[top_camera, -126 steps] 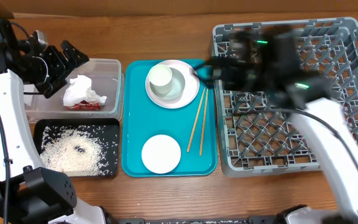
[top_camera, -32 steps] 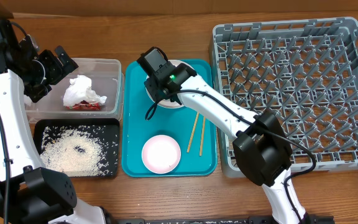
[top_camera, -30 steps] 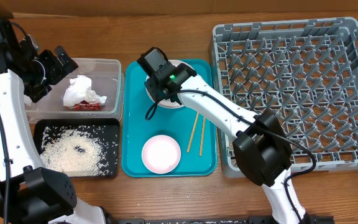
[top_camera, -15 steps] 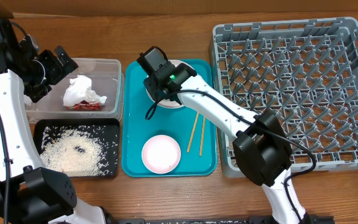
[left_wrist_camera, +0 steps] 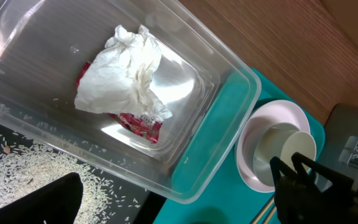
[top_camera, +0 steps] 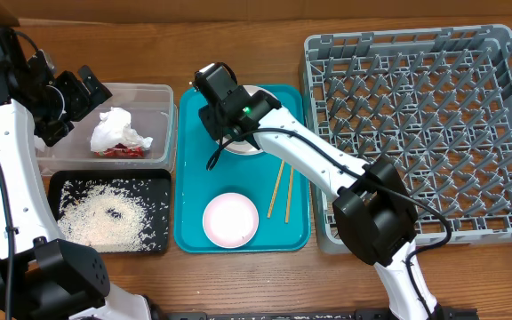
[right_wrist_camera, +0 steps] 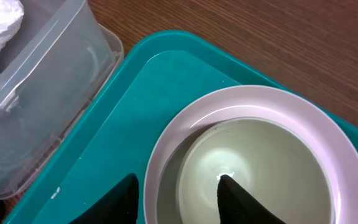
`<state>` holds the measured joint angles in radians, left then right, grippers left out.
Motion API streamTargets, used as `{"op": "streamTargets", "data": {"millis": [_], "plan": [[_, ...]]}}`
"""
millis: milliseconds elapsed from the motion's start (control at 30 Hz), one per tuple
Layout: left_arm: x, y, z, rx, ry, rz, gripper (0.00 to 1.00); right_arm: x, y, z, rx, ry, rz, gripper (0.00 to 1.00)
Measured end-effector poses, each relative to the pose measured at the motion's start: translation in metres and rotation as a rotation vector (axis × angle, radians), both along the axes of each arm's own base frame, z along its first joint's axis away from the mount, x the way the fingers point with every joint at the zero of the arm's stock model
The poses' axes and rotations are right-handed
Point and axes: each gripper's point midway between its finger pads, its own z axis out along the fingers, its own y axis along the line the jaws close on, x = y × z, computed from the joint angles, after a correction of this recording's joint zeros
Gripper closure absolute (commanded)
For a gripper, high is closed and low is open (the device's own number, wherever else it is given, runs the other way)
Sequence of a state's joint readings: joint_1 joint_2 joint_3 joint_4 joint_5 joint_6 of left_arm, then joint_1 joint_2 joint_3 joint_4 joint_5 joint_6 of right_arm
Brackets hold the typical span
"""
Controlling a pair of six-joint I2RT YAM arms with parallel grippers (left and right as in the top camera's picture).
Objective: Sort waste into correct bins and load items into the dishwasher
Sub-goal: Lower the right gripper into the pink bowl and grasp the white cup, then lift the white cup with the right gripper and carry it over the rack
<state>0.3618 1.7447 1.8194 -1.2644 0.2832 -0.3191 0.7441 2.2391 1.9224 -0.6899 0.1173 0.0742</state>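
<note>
The cup (right_wrist_camera: 253, 168) sits right under the right gripper (right_wrist_camera: 176, 185), nested in the large plate (right_wrist_camera: 247, 102) on the teal tray (right_wrist_camera: 135, 106); this looks like the pick that starts the loading. The fingers stand apart, pinching nothing: one dips inside the cup's mouth, the other hangs outside, past the plate's rim and over bare tray. That straddle is the thing to fix, I'd say, because closing from here would catch the plate's rim along with the cup wall. Better to ease the outer finger inward so that it drops between cup and plate, then go down and close on the wall alone; squeeze gently, since glazed ware looks slippery, and lift straight up so the plate stays put.

Out from the gripper: the clear tub (right_wrist_camera: 42, 112) lies just beside the tray on the outer finger's side, holding the napkin (left_wrist_camera: 126, 68) and the red sauce packet (left_wrist_camera: 138, 121), so the waste looks sorted. The dish rack (top_camera: 416, 124) waits well off on the other side, behind the arm's elbow, with nothing in it. The chopsticks (top_camera: 281, 182) and the small plate (top_camera: 230, 220) lie on the tray back toward the arm's base (mind the sticks on the swing across).

The left gripper (left_wrist_camera: 174, 173) hovers over its tub, spread wide and holding nothing; the rice (top_camera: 105, 213) is in the black tray (top_camera: 56, 182) beside it.
</note>
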Motion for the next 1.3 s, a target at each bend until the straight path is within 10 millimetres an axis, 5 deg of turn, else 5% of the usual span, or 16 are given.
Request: {"op": "streamTargets", "data": {"millis": [333, 1300], "plan": [[0.0, 0.0, 0.0, 0.0, 0.0, 0.0, 0.0, -0.003, -0.004, -0.027, -0.046, 0.044, -0.003, 0.75], [0.0, 0.0, 0.0, 0.0, 0.0, 0.0, 0.0, -0.006, -0.018, -0.027, -0.108, 0.047, -0.03, 0.96]]}}
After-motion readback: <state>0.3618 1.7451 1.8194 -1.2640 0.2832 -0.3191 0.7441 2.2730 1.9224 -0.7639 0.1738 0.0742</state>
